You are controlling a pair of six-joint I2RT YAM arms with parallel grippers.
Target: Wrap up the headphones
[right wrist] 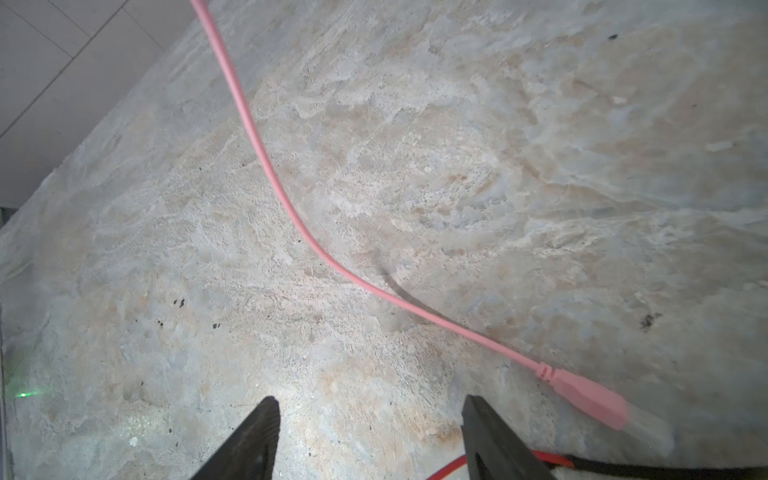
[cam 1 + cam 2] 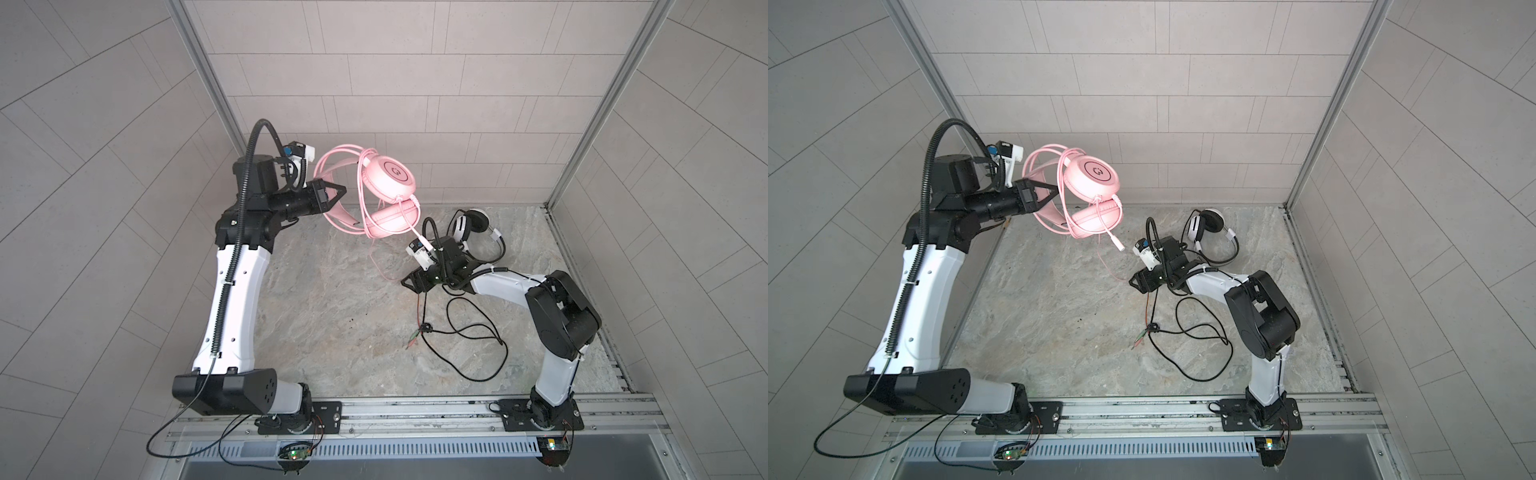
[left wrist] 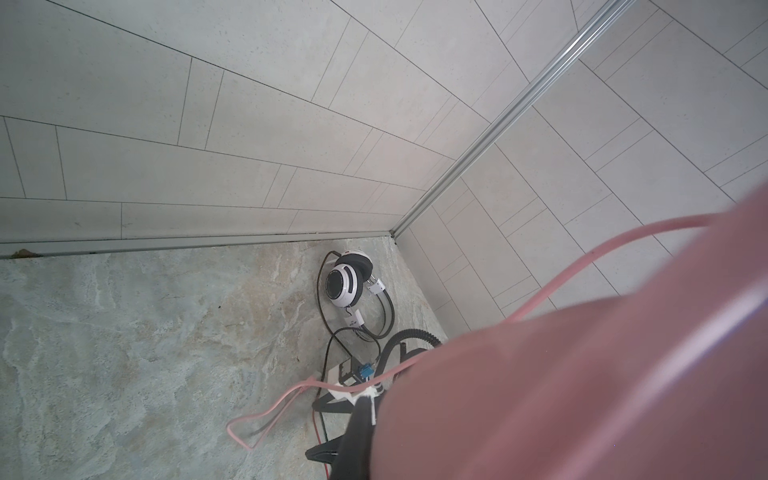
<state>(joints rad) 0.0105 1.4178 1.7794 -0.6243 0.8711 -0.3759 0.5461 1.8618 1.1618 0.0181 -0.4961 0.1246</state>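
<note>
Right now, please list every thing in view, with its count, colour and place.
table: one, marbled grey, floor of the cell.
pink headphones: one, pink, in the air at the back left, cable looped around them.
pink cable: one, pink, hanging from them towards the table, plug near its middle.
white-and-black headphones: one, white and black, on the table at the back right.
black cable: one, black, loose loops on the table, right side.
left gripper: one, black, shut on the pink headphones.
right gripper: one, black, open, empty, low over the table.
</note>
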